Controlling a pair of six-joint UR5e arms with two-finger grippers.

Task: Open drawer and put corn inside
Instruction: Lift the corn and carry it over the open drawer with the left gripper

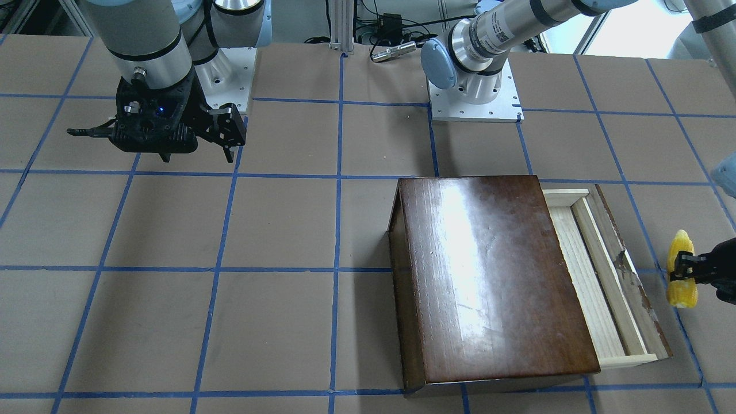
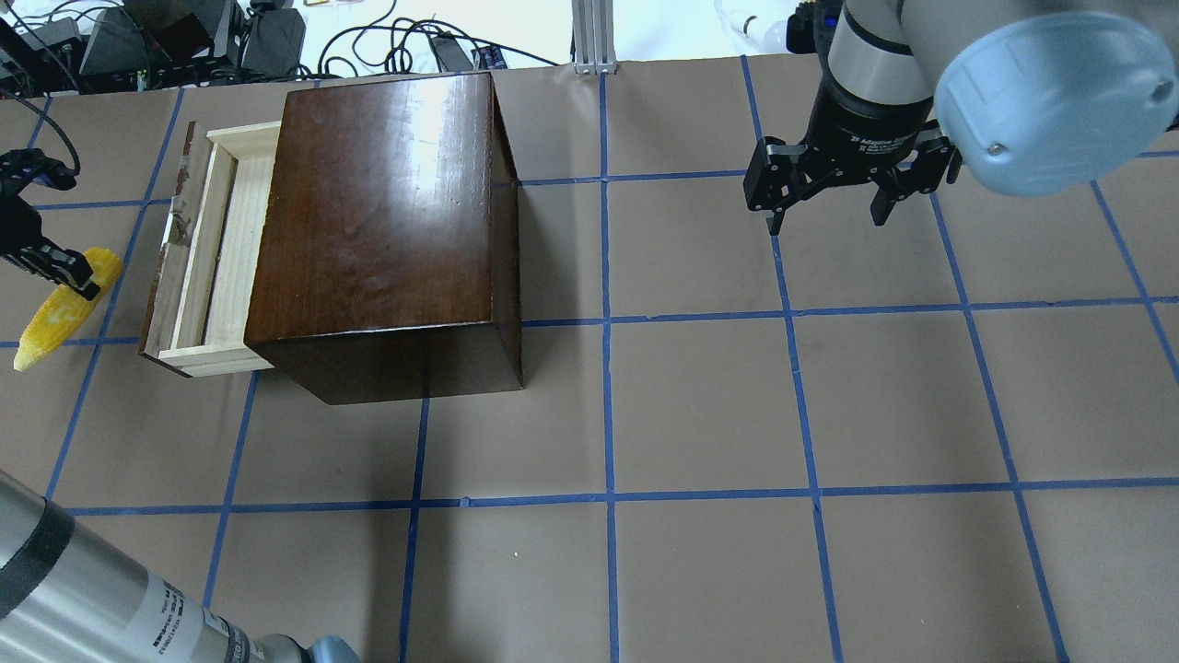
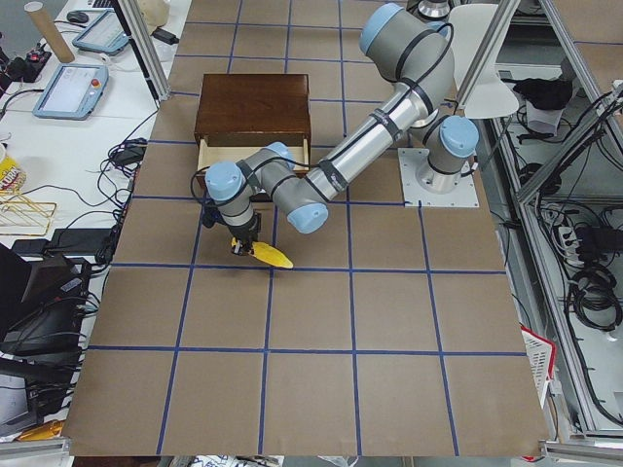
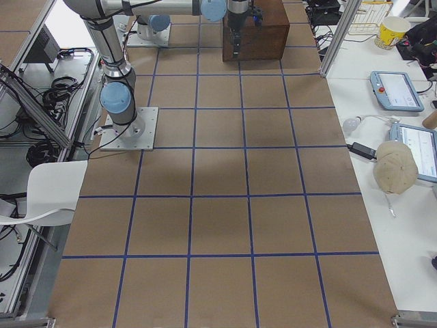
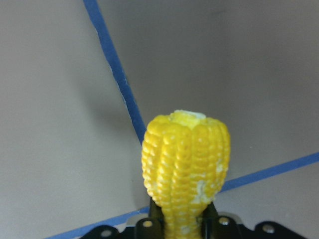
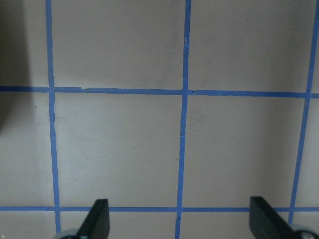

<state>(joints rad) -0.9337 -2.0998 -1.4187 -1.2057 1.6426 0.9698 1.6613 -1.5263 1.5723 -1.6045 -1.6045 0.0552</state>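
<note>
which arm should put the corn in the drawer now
Left: the left gripper is shut on the corn beside the open drawer. The right gripper hangs open and empty, far from it.

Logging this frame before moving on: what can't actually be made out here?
Rear of the drawer: overhead and front-facing views, covered by the box top.
Body of the left gripper: cut off by the frame edge in those views.
Pointed tip of the corn: left wrist view, lost at the bottom edge by the jaws.
Drawer opening: exterior right view, behind the box.
</note>
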